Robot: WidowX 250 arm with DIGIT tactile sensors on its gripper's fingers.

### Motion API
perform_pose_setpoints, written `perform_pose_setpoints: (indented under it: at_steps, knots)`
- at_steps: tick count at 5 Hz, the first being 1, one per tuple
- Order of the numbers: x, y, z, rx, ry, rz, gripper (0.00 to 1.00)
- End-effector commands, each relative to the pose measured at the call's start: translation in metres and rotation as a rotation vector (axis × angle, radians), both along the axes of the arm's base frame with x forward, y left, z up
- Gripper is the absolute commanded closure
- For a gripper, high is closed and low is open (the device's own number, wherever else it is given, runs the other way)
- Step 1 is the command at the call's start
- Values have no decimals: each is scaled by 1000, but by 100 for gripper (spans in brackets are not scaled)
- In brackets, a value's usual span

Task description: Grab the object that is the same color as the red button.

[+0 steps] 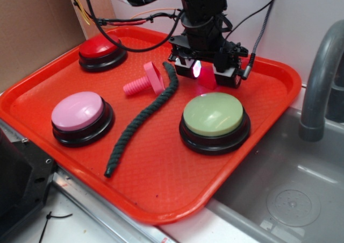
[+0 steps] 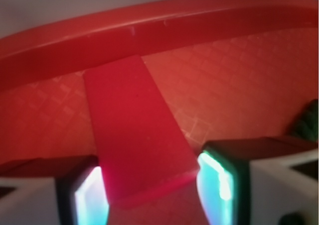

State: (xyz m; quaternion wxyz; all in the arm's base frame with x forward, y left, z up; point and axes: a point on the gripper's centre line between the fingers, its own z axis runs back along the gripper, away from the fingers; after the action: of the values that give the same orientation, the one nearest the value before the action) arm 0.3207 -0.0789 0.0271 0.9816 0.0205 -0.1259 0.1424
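Red tray (image 1: 161,200) holds everything: three buttons, with the red button (image 1: 100,49) at the far left corner, then a dark rope (image 1: 144,114), a pink screw (image 1: 146,81), and the tiny red wedge (image 1: 207,80) near the back rim, just behind the green button (image 1: 214,114). Gripper (image 1: 203,71) is down over the wedge, jaws part open with the wedge between the pads (image 2: 90,197). From the wrist cam there's hardly any gap either side. I'd say just close squarely on the flat faces before lifting, since a wedge could squirt out if pinched on the slope.
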Motion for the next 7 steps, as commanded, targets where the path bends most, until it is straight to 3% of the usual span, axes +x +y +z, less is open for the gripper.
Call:
perform_pose_setpoints:
  at_steps: [1, 2, 3, 4, 6, 7]
  knots:
    - [9, 3, 29, 3, -18, -100, 100]
    - [0, 15, 59, 22, 60, -210, 100]
    - [-20, 38, 97, -28, 155, -329, 100]
    - [-44, 55, 128, -7, 132, -344, 100]
    - [-92, 81, 163, -22, 18, -219, 100]
    - [-105, 86, 170, -7, 7, -167, 100]
